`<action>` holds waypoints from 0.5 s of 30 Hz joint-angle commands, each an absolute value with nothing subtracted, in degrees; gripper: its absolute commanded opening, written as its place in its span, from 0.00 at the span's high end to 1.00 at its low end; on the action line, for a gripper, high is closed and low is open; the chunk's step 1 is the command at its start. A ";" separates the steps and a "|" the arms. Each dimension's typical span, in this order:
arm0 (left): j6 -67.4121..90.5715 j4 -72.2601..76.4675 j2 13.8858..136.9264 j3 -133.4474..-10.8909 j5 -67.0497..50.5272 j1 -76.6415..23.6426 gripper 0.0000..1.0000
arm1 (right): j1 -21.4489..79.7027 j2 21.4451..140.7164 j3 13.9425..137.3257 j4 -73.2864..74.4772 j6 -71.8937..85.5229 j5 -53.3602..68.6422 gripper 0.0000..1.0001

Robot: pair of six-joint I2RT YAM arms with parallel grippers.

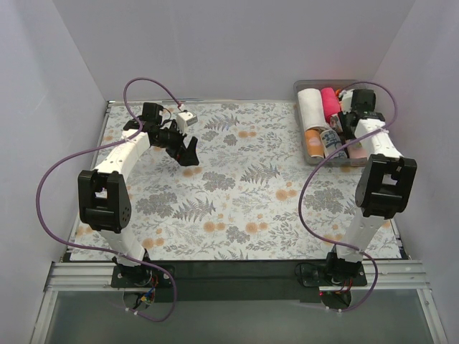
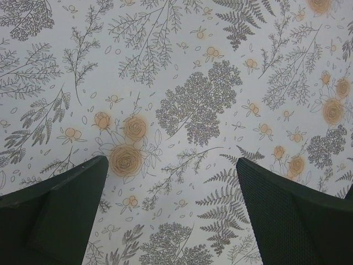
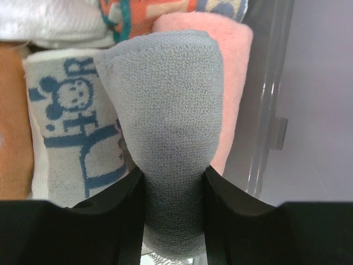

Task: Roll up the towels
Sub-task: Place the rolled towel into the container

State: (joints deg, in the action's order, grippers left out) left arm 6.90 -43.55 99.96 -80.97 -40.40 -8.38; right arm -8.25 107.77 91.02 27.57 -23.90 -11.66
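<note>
**A:** Top view: what is standing around the work area?

**B:** A floral table covering [image 1: 237,186] is spreading across the table. A clear plastic bin [image 1: 319,83] is sitting at its far right corner. The right arm [image 1: 384,183] is reaching over the bin and screening part of its contents.

**A:** Where are the towels lying?

**B:** They are lying packed side by side in the bin as short rolls. There are a white roll [image 1: 311,107], a bright pink roll [image 1: 330,104], an orange roll [image 1: 313,140] and a blue-printed white roll [image 1: 330,141].

**A:** What is the right wrist view adding?

**B:** A grey towel [image 3: 165,110], hidden under the arm in the top view, is showing here. The right gripper [image 3: 174,190] is clamping its near end between both fingers. The towel is being held above the blue-printed white roll and a pale pink towel [image 3: 234,61] beside the bin's clear wall.

**A:** And the left side?

**B:** The left gripper [image 2: 171,163] is hanging with jaws spread wide, grasping nothing. It is over bare floral covering, well apart from the bin.
</note>
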 commanded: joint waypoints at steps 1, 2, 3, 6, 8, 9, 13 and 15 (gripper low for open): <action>6.77 -44.56 97.82 -80.86 -38.76 -8.53 0.02 | -4.05 103.02 84.93 14.52 -30.40 -26.80 0.99; 6.68 -44.56 97.91 -80.77 -38.50 -8.61 0.02 | -2.65 102.66 83.60 13.20 -31.89 -27.85 0.99; 6.59 -44.65 98.00 -80.86 -38.06 -8.61 0.02 | -1.94 102.40 81.93 11.88 -32.69 -30.30 0.99; 6.33 -44.73 98.17 -80.51 -37.53 -8.61 0.02 | -0.09 102.30 76.83 6.61 -35.50 -35.05 0.99; 6.15 -45.09 98.35 -80.51 -37.62 -8.53 0.02 | -0.09 104.14 76.03 5.71 -36.12 -38.39 0.99; 6.15 -45.09 98.18 -80.51 -37.44 -8.53 0.02 | -0.09 104.85 76.03 5.45 -36.21 -39.45 0.99; 5.98 -45.00 98.00 -80.07 -37.44 -8.61 0.02 | -0.09 105.21 75.67 3.78 -36.56 -41.05 0.99; 5.63 -45.09 98.09 -79.98 -37.44 -8.61 0.02 | -0.17 104.42 75.94 3.78 -36.21 -40.43 0.99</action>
